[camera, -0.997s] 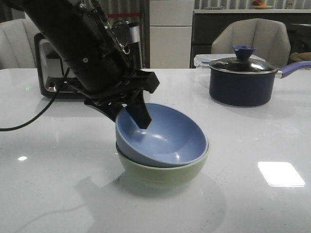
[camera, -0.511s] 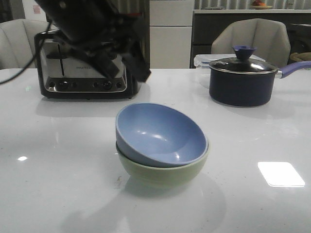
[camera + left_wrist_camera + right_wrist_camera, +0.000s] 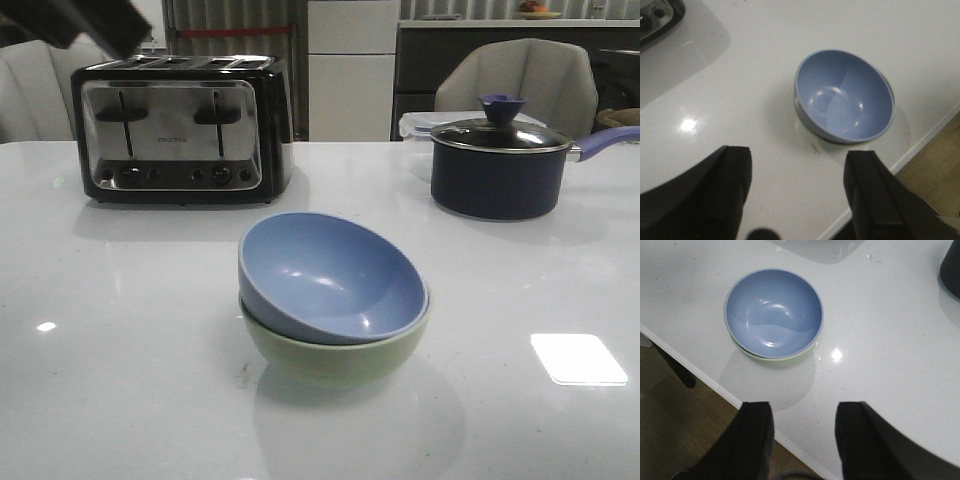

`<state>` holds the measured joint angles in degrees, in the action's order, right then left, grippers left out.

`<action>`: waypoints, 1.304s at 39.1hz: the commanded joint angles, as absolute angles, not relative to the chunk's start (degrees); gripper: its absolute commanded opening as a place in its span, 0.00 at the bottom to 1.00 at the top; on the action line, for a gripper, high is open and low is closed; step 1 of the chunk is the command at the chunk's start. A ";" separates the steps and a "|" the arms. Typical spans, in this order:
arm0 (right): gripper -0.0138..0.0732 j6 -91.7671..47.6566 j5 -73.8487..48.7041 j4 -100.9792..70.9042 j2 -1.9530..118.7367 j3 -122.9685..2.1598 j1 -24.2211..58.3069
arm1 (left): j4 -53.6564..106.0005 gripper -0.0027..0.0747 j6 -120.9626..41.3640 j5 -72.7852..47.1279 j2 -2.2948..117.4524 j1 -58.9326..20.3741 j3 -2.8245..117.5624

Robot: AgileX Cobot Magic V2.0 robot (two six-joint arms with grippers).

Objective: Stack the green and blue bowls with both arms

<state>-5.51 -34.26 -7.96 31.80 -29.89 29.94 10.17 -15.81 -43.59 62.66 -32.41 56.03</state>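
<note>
The blue bowl [image 3: 335, 280] sits tilted inside the green bowl [image 3: 335, 358] at the middle of the white table. The stack also shows in the left wrist view, blue bowl [image 3: 845, 95], and in the right wrist view, blue bowl [image 3: 772, 312] over a green rim [image 3: 785, 360]. My left gripper [image 3: 797, 165] is open and empty, raised well above and away from the bowls; only a dark part of that arm [image 3: 75, 20] shows at the top left of the front view. My right gripper [image 3: 802, 412] is open and empty, high over the table's front edge.
A chrome toaster [image 3: 180, 130] stands at the back left. A dark lidded saucepan [image 3: 500, 160] with a blue handle stands at the back right. The table's front edge [image 3: 705, 375] lies close to the bowls, with wooden floor beyond.
My left gripper has let go of the blue bowl's rim and lifted up and to the left, almost out of the front view. The bowls have stayed stacked.
</note>
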 commanded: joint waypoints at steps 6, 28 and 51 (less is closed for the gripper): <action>0.63 -6.15 -30.30 -8.06 31.84 -31.39 29.97 | 3.81 0.60 -6.89 -43.42 48.96 -32.71 48.70; 0.63 -6.15 -35.84 -5.33 31.84 -31.39 29.97 | 2.93 0.60 -6.63 -42.61 34.12 -32.71 35.48; 0.22 -6.20 -38.13 -3.03 31.84 -31.39 29.97 | 2.93 0.16 -6.63 -41.66 34.12 -32.71 35.48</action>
